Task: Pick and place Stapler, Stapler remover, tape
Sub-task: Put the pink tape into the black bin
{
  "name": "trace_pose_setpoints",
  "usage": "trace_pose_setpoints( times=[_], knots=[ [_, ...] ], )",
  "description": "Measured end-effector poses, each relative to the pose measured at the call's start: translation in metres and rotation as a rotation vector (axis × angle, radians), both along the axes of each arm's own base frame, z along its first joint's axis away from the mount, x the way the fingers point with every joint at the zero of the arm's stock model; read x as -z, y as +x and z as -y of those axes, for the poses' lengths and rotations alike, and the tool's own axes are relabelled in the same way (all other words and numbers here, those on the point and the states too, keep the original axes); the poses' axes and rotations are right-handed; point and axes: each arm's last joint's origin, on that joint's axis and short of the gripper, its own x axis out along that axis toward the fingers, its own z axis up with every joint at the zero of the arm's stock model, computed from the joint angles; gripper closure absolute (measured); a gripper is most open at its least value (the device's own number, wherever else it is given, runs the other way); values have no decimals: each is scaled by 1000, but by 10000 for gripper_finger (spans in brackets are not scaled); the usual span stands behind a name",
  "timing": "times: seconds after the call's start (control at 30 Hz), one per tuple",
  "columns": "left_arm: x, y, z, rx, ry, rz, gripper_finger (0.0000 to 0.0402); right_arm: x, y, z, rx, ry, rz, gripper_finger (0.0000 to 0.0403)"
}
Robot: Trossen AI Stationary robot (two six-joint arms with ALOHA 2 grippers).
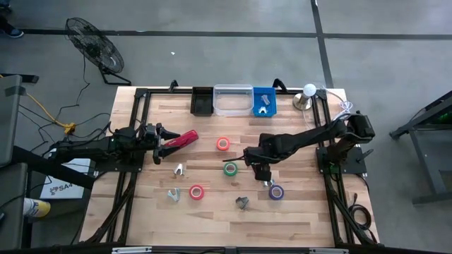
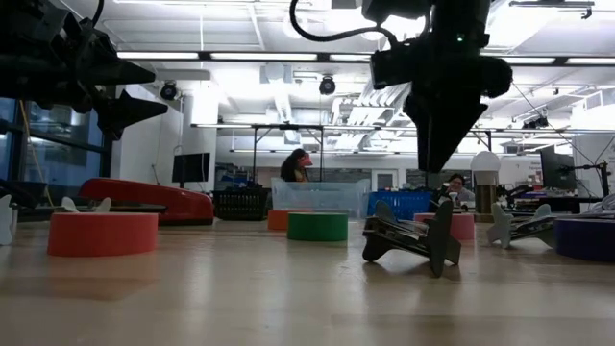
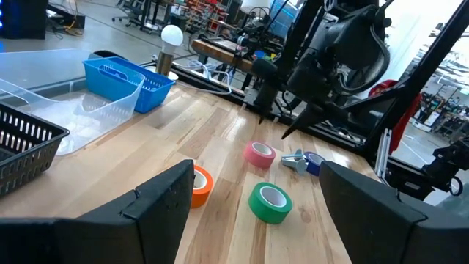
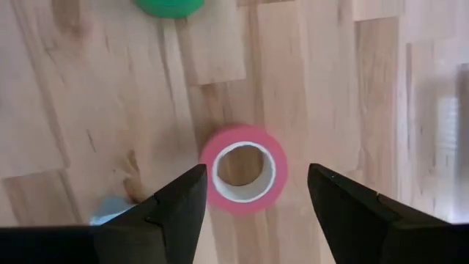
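Nearest the front edge lie a red tape roll (image 1: 196, 191), a purple tape roll (image 1: 276, 191) and two small metal staple removers (image 1: 242, 203), one left of the red roll (image 1: 173, 194), all apart from each other. A little farther in, the right gripper (image 4: 252, 192) hangs point-down over a pink tape roll (image 4: 243, 169), fingers spread to either side of it and holding nothing. That roll lies flat with its core up, between the purple roll and a green tape roll (image 1: 230, 168).

The roll looks light and stiff, a cardboard core under smooth tape. It should take a squeeze across its outer wall, or one finger in the core and one outside, though it may skid on the wood.

On the left, the left gripper (image 1: 159, 139) has its fingers wide and empty well above the red stapler (image 1: 181, 140), a long, hard thing, heavier than the rolls and best pinched across its narrow body. An orange tape roll (image 1: 223, 144) lies mid-table. Along the far edge stand a black basket (image 1: 201, 103), a clear bin (image 1: 233, 99) and a blue basket (image 1: 263, 101).
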Motion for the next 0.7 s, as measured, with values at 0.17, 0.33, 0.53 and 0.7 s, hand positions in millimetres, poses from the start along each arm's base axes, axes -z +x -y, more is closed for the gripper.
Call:
trace_pose_setpoints(
  times=[0.17, 0.33, 0.53, 0.7],
  knots=[
    [0, 0, 0, 0, 0, 0, 111, 4, 0, -2, 15, 66, 3, 168],
    [0, 0, 0, 0, 0, 0, 111, 24, -5, -2, 31, 110, 16, 138],
    [0, 0, 0, 0, 0, 0, 111, 36, -7, -2, 38, 107, 50, 118],
    [0, 0, 0, 0, 0, -1, 111, 38, -10, -6, 40, 137, 41, 120]
  ],
)
